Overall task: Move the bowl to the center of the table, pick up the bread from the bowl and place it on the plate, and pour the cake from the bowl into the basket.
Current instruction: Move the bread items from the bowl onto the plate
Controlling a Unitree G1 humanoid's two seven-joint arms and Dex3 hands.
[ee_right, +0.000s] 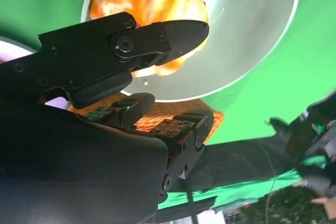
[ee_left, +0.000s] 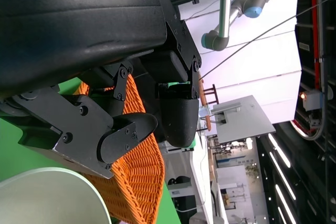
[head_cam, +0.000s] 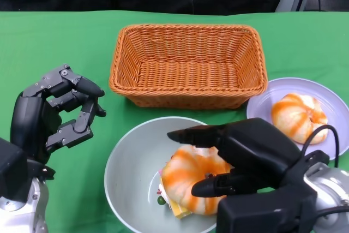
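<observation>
I have the right robot hand (head_cam: 234,159) spread over the near-right of the bowl (head_cam: 128,175), fingers straddling the orange-swirled bread (head_cam: 191,178) directly beneath but seemingly not yet clamped, while the left robot hand (head_cam: 57,110) hangs loosely curled, empty, farther left.

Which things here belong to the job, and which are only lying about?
Job: bowl, bread in bowl, cake under it, plate already holding a bread, basket, right hand, left hand.
Lying about: nothing visible on the green table.
</observation>
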